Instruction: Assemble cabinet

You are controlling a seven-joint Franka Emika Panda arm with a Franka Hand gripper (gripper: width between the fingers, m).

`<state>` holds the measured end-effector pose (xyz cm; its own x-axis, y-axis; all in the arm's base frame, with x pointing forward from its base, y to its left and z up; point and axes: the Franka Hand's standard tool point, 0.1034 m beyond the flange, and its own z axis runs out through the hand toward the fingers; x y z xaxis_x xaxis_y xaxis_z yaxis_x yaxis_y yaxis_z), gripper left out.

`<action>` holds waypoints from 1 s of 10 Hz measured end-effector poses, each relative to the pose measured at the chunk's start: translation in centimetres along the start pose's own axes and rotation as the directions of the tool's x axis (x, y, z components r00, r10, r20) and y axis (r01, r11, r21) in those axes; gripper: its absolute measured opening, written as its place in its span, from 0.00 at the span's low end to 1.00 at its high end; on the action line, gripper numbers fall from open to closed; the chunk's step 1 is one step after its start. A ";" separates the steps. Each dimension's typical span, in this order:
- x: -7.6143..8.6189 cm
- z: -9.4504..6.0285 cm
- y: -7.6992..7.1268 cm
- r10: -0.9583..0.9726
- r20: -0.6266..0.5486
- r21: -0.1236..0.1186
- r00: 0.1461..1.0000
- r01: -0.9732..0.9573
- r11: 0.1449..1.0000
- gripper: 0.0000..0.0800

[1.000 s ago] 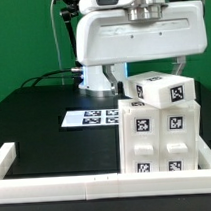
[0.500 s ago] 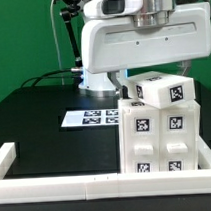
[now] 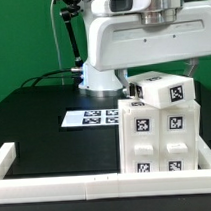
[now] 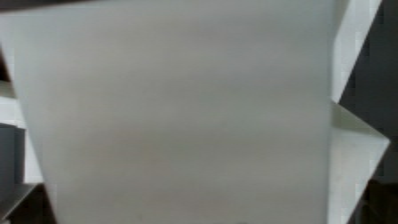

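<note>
Exterior view gives us the cabinet body (image 3: 160, 141), a white box with square black-and-white tags on its front. It stands on the black surface (image 3: 44, 117) at the near side, toward the exterior view's right, just behind the near white rail (image 3: 77, 181). A smaller white block (image 3: 163, 90) bearing several tags sits on top of it, touching it. The arm (image 3: 140, 37) holds its end effector (image 3: 160, 75) directly over that block, with one dark finger (image 3: 125, 85) just beside the block's left edge. The end effector is wide open, not gripping. The marker board (image 3: 92, 117) lies flat farther back, left of the cabinet body. Our wrist view is filled by a plain white panel (image 4: 178, 110), too close for us to tell which part it is.
</note>
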<state>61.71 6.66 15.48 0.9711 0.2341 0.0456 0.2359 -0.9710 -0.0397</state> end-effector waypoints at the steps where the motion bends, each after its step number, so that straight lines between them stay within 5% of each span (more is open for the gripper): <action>1: 0.1 -0.1 0.2 -0.003 -0.005 -0.001 1.000 0.003 1.000 1.00; 3: 0.0 0.0 0.7 0.002 -0.003 -0.002 1.000 -0.002 1.000 0.96; 4: 0.0 0.0 0.7 0.002 -0.004 -0.002 1.000 -0.002 1.000 0.75; 9: -0.4 0.0 0.6 0.003 0.031 0.004 1.000 -0.003 1.000 0.70; 10: -1.2 0.0 0.2 0.028 0.119 0.007 0.992 -0.029 1.000 0.70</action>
<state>60.57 6.22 15.41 0.9746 0.2111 -0.0747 0.2079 -0.9770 -0.0481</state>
